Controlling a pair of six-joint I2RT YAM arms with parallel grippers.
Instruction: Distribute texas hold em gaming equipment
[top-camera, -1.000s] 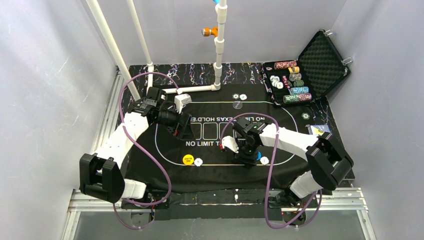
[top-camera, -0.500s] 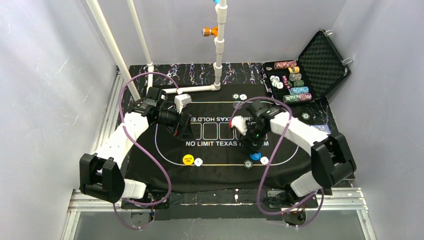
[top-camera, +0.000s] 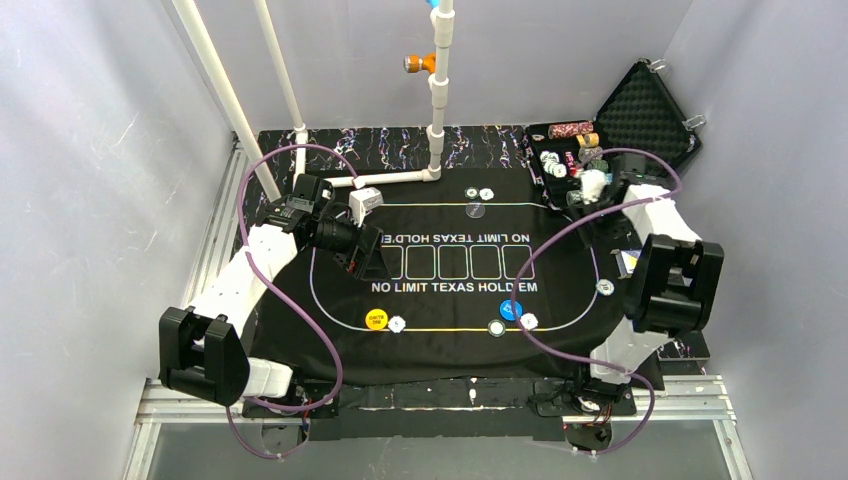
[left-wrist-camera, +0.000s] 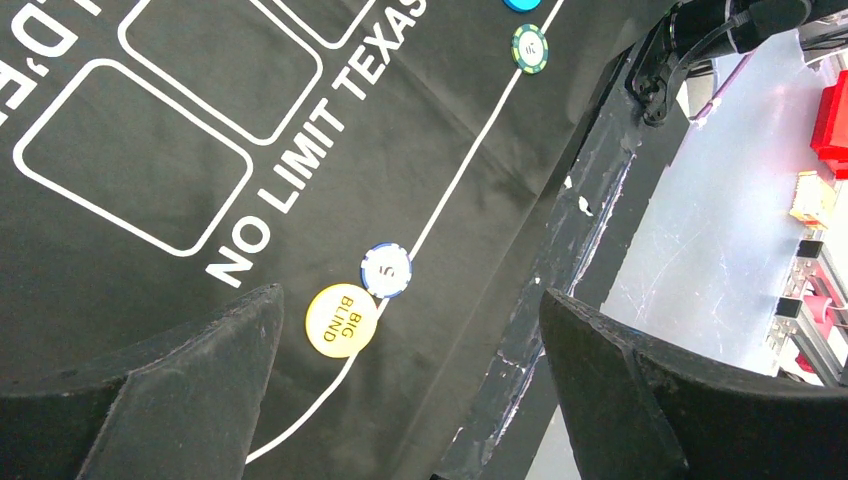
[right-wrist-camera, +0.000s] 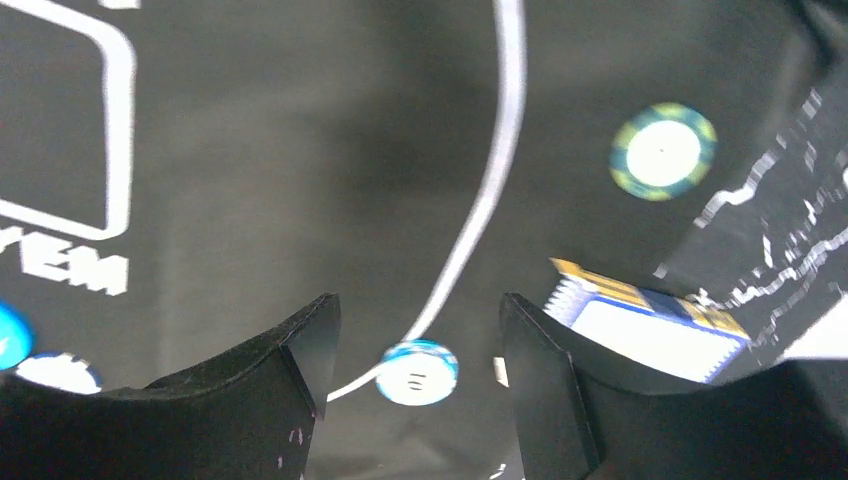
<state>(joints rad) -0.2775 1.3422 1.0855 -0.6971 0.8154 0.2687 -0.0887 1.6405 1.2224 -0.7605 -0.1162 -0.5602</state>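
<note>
the card deck (right-wrist-camera: 650, 320) lies flat by the right edge of the mat (top-camera: 450, 305), long axis slanting down-right, one corner hidden behind a jaw. the yellow button disc (left-wrist-camera: 341, 320) sits just beside a white chip (left-wrist-camera: 386, 270). the right gripper (right-wrist-camera: 415, 310) is parted and empty, its arm extended over the right side of the mat. the left gripper (left-wrist-camera: 410, 300) hovers wide and empty. the right wrist view is blurred.

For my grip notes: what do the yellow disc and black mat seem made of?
Yellow disc: probably hard plastic, smooth, flat, with crisp printed lettering. Black mat: seemingly soft cloth or felt, matte, creased near its edge.
</note>
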